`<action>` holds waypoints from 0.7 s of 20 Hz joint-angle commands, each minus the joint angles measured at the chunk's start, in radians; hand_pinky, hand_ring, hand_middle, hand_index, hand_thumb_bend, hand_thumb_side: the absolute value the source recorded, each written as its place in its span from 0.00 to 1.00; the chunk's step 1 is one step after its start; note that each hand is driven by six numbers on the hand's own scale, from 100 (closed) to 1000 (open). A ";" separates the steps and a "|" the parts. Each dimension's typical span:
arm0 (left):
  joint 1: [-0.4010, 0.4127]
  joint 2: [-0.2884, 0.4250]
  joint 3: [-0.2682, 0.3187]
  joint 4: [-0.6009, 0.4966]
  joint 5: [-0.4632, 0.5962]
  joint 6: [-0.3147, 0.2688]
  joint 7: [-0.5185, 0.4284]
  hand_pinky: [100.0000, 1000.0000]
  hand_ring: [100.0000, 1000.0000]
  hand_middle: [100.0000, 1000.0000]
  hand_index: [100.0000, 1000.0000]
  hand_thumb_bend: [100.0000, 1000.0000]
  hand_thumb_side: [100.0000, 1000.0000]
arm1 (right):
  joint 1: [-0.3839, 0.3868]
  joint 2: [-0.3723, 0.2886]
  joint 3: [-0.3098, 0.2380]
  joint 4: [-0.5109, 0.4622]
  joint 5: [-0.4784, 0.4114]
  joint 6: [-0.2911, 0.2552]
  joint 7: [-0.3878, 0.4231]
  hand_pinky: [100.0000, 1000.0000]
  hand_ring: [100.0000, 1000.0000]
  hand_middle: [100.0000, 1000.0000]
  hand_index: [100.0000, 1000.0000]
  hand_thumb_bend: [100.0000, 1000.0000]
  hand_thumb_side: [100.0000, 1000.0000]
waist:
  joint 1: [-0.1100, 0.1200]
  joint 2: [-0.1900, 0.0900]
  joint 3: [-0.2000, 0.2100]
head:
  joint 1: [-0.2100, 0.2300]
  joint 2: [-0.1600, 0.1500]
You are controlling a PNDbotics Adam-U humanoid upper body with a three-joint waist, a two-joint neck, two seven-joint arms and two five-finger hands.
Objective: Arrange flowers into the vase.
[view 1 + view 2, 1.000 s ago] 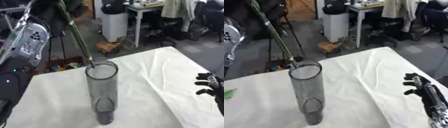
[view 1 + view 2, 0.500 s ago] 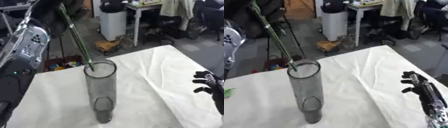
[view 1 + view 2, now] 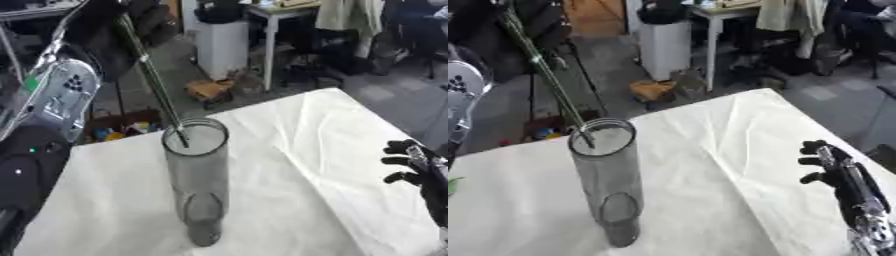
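The left arm (image 3: 52, 107) rises along the left side, above and behind the vase (image 3: 198, 175), its robot hand partly in view at the top. The right robot hand (image 3: 837, 172) idles low, right of the vase, fingers pointing left and relaxed.

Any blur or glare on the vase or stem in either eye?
Left eye view: vase soft-edged but readable, no strong glare; stem smeared toward the top, near the dark left hand. Right eye view: similar softness; right hand fairly legible against the white tablecloth.
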 commanded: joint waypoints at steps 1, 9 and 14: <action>-0.017 0.002 0.001 -0.002 -0.013 -0.002 -0.009 0.00 0.00 0.00 0.01 0.20 0.00 | -0.017 -0.019 -0.009 -0.009 0.000 -0.003 0.004 0.42 0.68 0.66 0.75 0.00 0.82 | -0.005 -0.009 -0.004 | -0.002 -0.015; -0.014 -0.005 -0.007 0.009 -0.049 -0.011 -0.030 0.00 0.00 0.00 0.01 0.20 0.00 | -0.022 -0.017 -0.009 -0.010 0.002 -0.003 0.007 0.42 0.68 0.66 0.75 0.00 0.82 | 0.003 0.001 -0.018 | 0.000 -0.029; -0.008 -0.007 -0.011 0.019 -0.085 -0.016 -0.045 0.00 0.00 0.00 0.01 0.19 0.00 | -0.023 -0.017 -0.010 -0.010 0.003 -0.003 0.008 0.42 0.68 0.66 0.75 0.00 0.82 | 0.004 0.006 -0.024 | -0.001 -0.033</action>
